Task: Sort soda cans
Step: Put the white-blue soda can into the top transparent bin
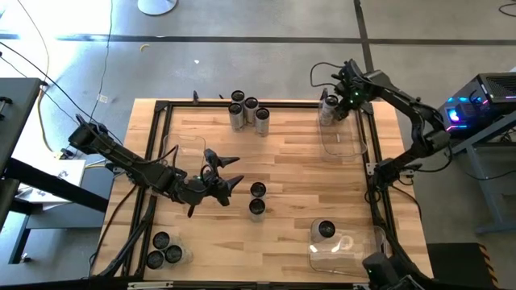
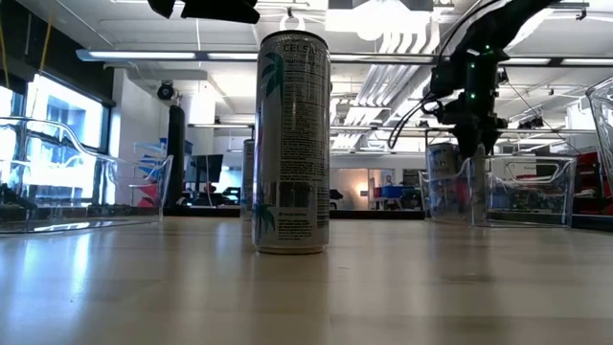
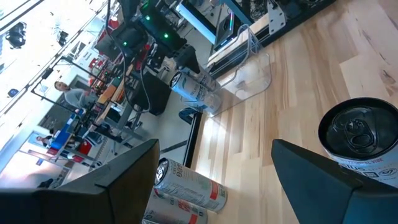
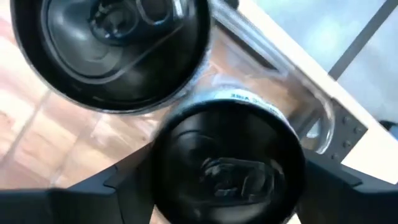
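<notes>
While the wooden table fills the high view inside its dark frame, four clear plastic bins sit near its corners. The far-right bin holds two cans at its far-left corner; the near-right bin holds one can; the near-left bin holds three cans clustered together; the far-left bin shows no can that I can make out.

Both dark arms reach in from the sides. The left gripper hovers over the middle of the table, fingers spread wide and holding nothing, just left of two upright cans standing side by side on the bare wood. In the left wrist view one of these, the nearer can, shows its dark top just beyond one finger.

The right gripper hangs over the far-right bin's corner, directly above the two cans there. In its wrist view one can sits between the dark fingers, with the second can just beside it; whether the fingers press the can or stand clear of it, I cannot tell.

A group of four cans stands at the far edge, centre-left.
</notes>
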You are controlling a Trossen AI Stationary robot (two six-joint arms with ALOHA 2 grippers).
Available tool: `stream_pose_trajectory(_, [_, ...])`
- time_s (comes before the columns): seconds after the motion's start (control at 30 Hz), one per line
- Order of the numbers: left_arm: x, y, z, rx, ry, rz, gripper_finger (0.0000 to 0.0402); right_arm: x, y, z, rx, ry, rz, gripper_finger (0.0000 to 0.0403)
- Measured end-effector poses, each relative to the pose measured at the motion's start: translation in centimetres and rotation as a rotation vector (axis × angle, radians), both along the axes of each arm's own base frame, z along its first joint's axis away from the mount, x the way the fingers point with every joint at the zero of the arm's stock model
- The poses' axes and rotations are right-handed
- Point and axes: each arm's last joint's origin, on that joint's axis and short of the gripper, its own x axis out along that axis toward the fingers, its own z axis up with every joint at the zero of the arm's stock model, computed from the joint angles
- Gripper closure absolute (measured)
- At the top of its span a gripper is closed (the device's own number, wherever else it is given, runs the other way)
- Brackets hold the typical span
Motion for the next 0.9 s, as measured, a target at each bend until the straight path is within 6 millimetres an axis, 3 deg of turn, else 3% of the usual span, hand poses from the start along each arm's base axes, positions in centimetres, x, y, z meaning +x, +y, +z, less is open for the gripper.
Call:
stream_pose_trajectory(0.27, [0.0, 0.0, 0.0, 0.000, -0.001, 0.000, 0.0097, 0.0, -0.1, 1.3, -0.034, 0.002, -0.035, 0.0100])
stream_pose_trajectory(0.57, [0.0, 0.0, 0.0, -0.008, -0.004, 0.000, 0.0097, 0.2, 0.6, 5.2, -0.071, 0.030, -0.098, 0.0099])
stream_pose_trajectory(0.77, [0.0, -0.1, 0.0, -0.016, -0.011, 0.000, 0.0098, 1.6, 2.4, 9.0, -0.199, 0.155, -0.115, 0.0098])
stream_pose_trajectory(0.9, [-0.4, -0.5, -0.2, -0.024, -0.009, 0.009, 0.0104, 2.7, 5.4, 11.7, -0.312, 0.092, -0.043, 0.0098])
